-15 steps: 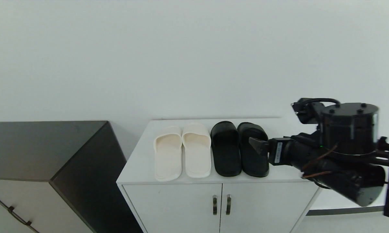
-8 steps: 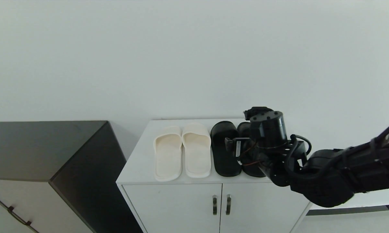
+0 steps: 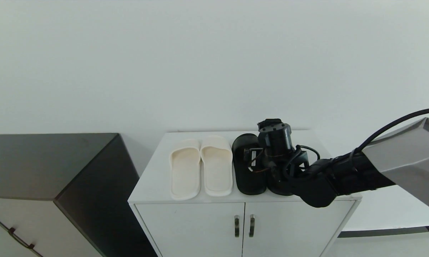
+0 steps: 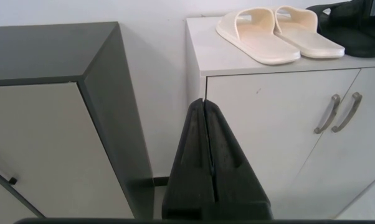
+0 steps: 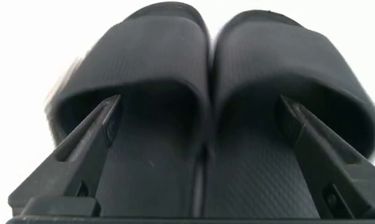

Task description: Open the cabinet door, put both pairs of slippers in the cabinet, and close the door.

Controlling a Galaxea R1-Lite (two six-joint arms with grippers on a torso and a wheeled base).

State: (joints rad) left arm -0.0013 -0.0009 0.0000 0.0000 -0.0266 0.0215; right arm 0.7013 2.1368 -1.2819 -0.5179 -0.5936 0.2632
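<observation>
A pair of black slippers [image 3: 248, 167] lies side by side on top of the white cabinet [image 3: 307, 192], right of a pair of white slippers [image 3: 200, 166]. My right gripper [image 3: 253, 162] is low over the black pair. In the right wrist view this gripper [image 5: 203, 162] is open, with one finger [image 5: 81, 162] inside each black slipper [image 5: 150, 74], straddling their touching inner sides. Both cabinet doors are closed, their handles [image 3: 244, 225] meeting at the middle. My left gripper [image 4: 205, 149] is shut on nothing, low in front of the cabinet's left corner [image 4: 197, 68].
A dark cabinet [image 3: 50, 167] with a pale front stands left of the white one, with a narrow gap between them. A white wall runs right behind both. The floor lies open to the right of the white cabinet.
My right arm has swung in from the right and forward, bringing its gripper from beside the black slippers to over them. The slippers and doors have not moved.
</observation>
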